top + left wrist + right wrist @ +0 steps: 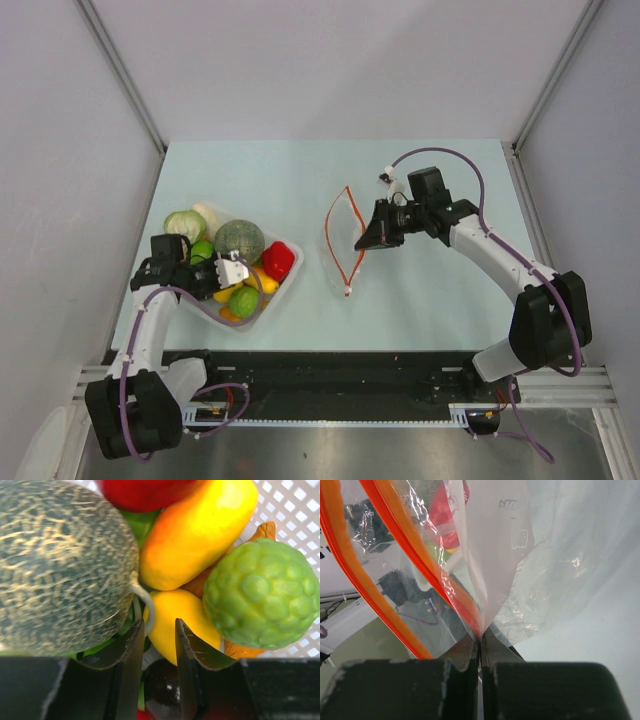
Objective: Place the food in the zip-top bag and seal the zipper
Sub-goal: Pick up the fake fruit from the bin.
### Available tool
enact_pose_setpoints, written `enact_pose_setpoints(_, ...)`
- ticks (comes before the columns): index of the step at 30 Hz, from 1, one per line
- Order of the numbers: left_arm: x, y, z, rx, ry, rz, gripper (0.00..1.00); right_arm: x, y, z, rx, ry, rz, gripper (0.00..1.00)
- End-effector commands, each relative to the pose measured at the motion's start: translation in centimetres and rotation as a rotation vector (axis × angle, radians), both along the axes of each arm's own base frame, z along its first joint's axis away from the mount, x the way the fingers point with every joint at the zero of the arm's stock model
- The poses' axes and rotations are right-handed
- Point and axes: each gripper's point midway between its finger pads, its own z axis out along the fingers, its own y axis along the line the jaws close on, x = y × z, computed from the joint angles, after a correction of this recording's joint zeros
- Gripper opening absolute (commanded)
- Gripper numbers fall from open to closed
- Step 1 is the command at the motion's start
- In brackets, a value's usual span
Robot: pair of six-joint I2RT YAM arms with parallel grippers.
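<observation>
The food lies in a clear tray (pixel 284 288): a mottled grey-green ball (pixel 239 238) (pixel 60 565), a pale cabbage head (pixel 185 224) and a bumpy bright green fruit (pixel 244 300) (pixel 262 595). My left gripper (pixel 238 272) (pixel 156 630) hangs low among them with its jaws a little apart and nothing between them, the ball to its left and the green fruit to its right. My right gripper (pixel 366 240) (pixel 481 637) is shut on the edge of the zip-top bag (pixel 343 238) (pixel 530 555), just beside the orange-red zipper (pixel 358 215) (pixel 415 550). The bag's mouth gapes open upwards. The zipper's white end piece (pixel 347 290) hangs above the table.
A red pepper (pixel 277 260) (pixel 140 490), a yellow lemon (pixel 175 625) and an orange-yellow fruit (pixel 195 535) crowd the same tray just ahead of my left fingers. Grey walls close in the pale table (pixel 300 170) on three sides.
</observation>
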Motion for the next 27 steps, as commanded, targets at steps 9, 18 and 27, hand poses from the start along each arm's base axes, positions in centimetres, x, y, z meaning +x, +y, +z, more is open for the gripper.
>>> enact_pose_setpoints(9,2.2,-0.2,-0.8,0.0,-0.176,-0.036,0.34,0.8,0.0,0.6,0.009,-0.013,0.0,0.0)
enact_pose_setpoints(18,2.7,0.6,-2.1,0.038,-0.201,-0.01,0.32,0.8,0.2,0.5,0.01,-0.006,0.004,0.0)
enact_pose_setpoints(27,2.1,0.0,0.6,-0.019,-0.17,0.014,0.0,0.6,0.4,0.4,0.012,-0.008,0.019,0.0)
